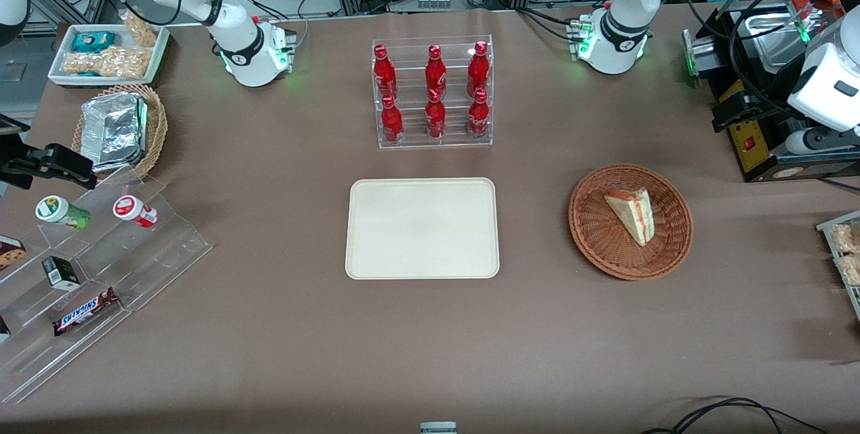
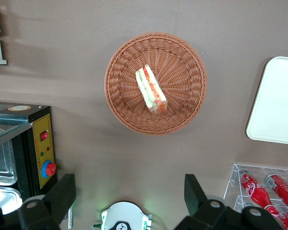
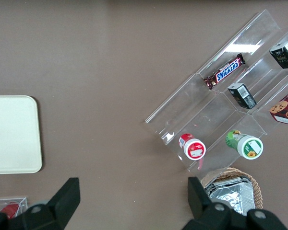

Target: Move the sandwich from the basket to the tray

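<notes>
The hand (image 2: 129,201) hangs high above the basket (image 2: 187,57), fingers spread wide and empty. The sandwich (image 2: 150,89) lies in the basket's middle; the tray (image 1: 422,266) waits beside it on the bench. That slick wrapped wedge might slip if pinched off-centre.

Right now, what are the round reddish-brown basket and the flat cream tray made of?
The round reddish-brown basket looks like woven wicker: ribbed strands spiral from its middle to the rim. The flat cream-beige rectangular tray looks like matte plastic, smooth and plain with rounded corners, though the material can't be told for sure. The open left gripper hangs high above the basket, where the wrapped sandwich wedge lies.
</notes>
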